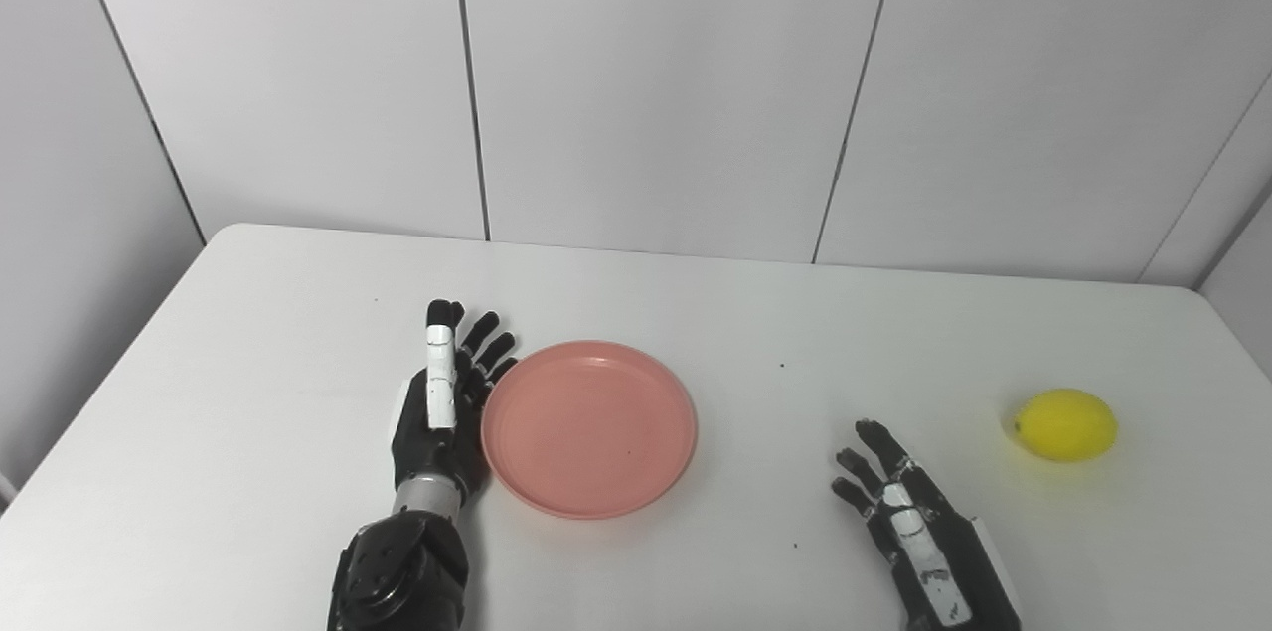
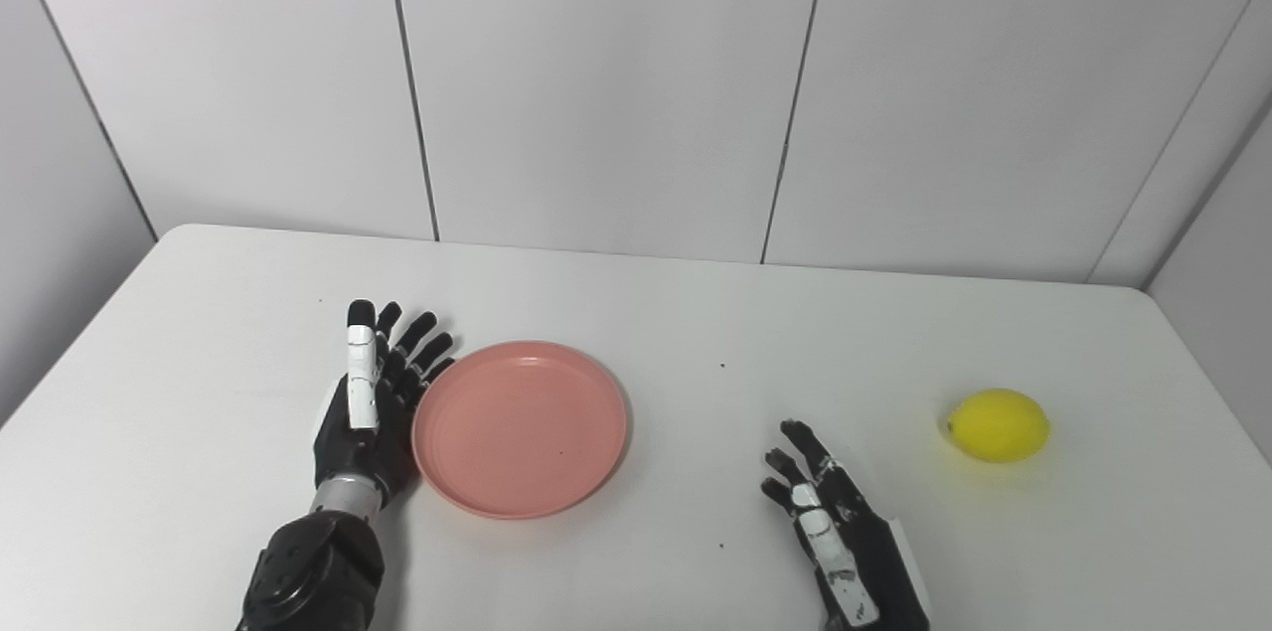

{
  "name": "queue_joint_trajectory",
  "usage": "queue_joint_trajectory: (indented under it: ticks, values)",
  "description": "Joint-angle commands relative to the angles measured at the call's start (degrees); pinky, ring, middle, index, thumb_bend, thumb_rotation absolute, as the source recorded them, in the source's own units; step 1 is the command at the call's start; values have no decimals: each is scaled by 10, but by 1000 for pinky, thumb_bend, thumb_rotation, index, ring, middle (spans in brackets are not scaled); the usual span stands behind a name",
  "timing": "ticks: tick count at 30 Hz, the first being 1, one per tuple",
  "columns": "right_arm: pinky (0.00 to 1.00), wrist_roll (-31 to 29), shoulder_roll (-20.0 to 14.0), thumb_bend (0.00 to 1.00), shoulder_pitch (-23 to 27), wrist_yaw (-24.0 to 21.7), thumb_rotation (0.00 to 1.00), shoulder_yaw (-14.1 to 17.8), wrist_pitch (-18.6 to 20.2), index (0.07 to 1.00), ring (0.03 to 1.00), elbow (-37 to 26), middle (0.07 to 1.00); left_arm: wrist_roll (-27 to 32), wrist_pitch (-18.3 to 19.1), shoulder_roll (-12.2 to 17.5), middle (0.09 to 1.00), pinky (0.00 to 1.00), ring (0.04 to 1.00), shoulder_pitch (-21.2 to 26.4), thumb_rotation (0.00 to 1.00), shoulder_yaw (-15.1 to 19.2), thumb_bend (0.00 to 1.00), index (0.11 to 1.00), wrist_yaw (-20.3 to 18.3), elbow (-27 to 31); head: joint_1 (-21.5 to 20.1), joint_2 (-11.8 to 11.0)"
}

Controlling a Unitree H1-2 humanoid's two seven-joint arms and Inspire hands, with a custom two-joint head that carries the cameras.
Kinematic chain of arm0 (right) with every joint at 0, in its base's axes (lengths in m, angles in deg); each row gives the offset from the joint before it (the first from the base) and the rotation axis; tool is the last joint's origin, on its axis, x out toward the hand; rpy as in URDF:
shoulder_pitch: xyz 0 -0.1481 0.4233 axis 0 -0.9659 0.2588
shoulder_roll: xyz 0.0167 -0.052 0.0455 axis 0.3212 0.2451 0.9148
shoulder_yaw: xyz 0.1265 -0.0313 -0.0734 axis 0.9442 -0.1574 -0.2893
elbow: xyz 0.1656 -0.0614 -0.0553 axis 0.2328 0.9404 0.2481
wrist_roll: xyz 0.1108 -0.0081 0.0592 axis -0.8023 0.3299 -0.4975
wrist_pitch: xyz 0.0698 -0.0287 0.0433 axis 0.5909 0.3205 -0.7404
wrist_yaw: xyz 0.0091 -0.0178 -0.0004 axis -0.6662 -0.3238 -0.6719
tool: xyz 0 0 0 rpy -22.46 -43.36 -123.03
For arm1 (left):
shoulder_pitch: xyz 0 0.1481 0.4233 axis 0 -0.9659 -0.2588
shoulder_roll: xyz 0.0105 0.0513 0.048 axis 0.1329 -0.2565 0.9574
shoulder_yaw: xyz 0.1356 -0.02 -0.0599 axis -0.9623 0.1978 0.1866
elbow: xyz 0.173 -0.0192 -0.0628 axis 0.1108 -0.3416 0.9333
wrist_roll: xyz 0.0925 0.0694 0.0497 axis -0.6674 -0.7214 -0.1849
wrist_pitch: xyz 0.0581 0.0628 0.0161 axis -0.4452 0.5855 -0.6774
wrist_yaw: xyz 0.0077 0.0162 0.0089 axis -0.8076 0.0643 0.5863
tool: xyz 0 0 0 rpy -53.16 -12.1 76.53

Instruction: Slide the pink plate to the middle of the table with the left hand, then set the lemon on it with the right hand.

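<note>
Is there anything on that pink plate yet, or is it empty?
Empty. The pink plate shows only its bare inside, and the lemon lies on the table far to its right, beyond the right robot hand.

Left black-and-white robot hand (image 1: 441,402): on edge, fingers straight and fanned apart, pointing away, holding nothing. Right black-and-white robot hand (image 1: 909,522): low near bottom edge, fingers (image 1: 867,457) spread, slightly curled, angled up-left, holding nothing.
</note>
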Motion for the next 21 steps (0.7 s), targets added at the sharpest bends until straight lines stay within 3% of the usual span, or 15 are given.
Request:
queue_joint_trajectory:
  ticks: [1,16,21]
  values:
    - [879,-3,4,764,-7,1,669,-3,18,859,903,-6,959,-8,-10,-7,892,879,873,-1,895,-7,835,983,0,8,-1,2]
    - [888,-7,6,762,-6,3,653,-10,24,849,908,-11,957,7,-65,-26,881,893,875,-11,855,-15,843,968,-22,-10,-22,8]
    - [878,-4,8,757,-3,4,649,-12,21,845,907,-8,958,18,-66,-29,894,910,886,-12,854,-16,817,968,-33,-12,-32,10]
